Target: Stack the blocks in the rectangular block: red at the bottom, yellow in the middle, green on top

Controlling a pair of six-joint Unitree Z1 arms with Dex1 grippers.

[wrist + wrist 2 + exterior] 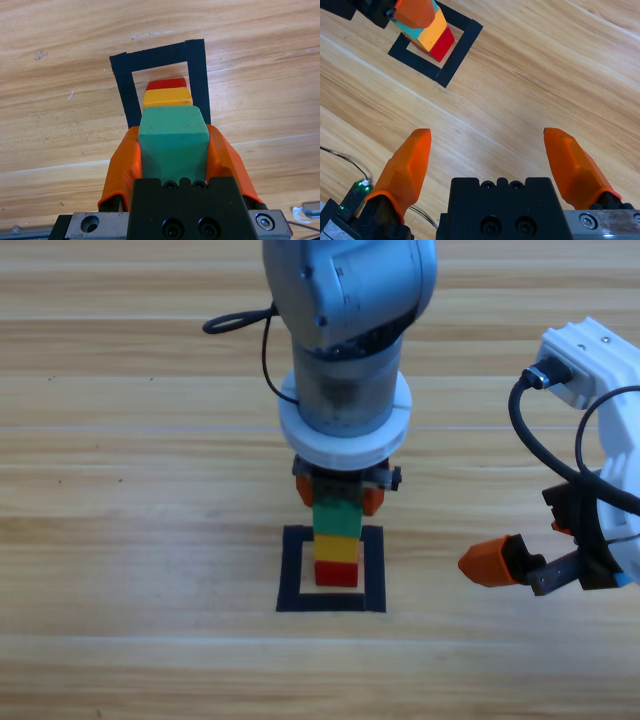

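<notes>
Your left arm [345, 330] fills the high view, hiding its fingers' contact. The left wrist view shows the left gripper [172, 145] closed on green [173, 142], atop yellow [167, 97] and red [166, 83] inside the rectangular block [199, 75]. The right gripper [490, 165] hangs open over bare tabletop [545, 75].

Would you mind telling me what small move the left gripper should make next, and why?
Probably open the jaws and lift straight up. The left gripper is shut on the green cube, which already appears to sit on the yellow cube over the red cube inside the black tape square, so the stack looks complete. The right gripper waits open off to the right.
</notes>
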